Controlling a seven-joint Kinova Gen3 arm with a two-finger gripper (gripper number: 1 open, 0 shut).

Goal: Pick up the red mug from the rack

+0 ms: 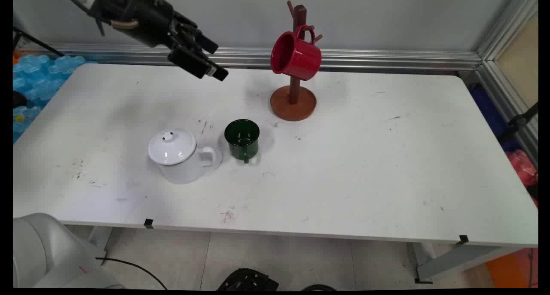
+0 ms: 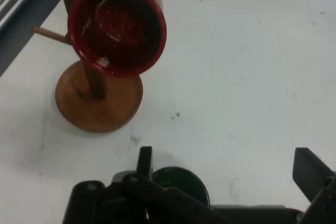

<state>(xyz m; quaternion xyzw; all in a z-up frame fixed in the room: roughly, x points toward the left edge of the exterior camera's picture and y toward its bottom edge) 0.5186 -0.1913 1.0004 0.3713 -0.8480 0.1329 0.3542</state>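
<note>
Overhead, the claw [image 1: 206, 65] hangs open and empty above the desk's [image 1: 365, 179] far left. The green mug [image 1: 242, 139] nearest it looks rigid, light, glossy and probably slippery; its rim or near-side handle offers hold.

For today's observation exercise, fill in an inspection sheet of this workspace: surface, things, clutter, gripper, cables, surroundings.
Surface: white table, scuffed and marked.
Things: red mug hanging on the wooden mug tree; green mug upright; white lidded pot beside it, apart.
Clutter: nothing seen.
Gripper: black gripper raised above the table's far side, fingers apart, holding nothing.
Cables: black cable on the floor.
Surroundings: grey wall, aluminium rail, blue packing at left.
</note>
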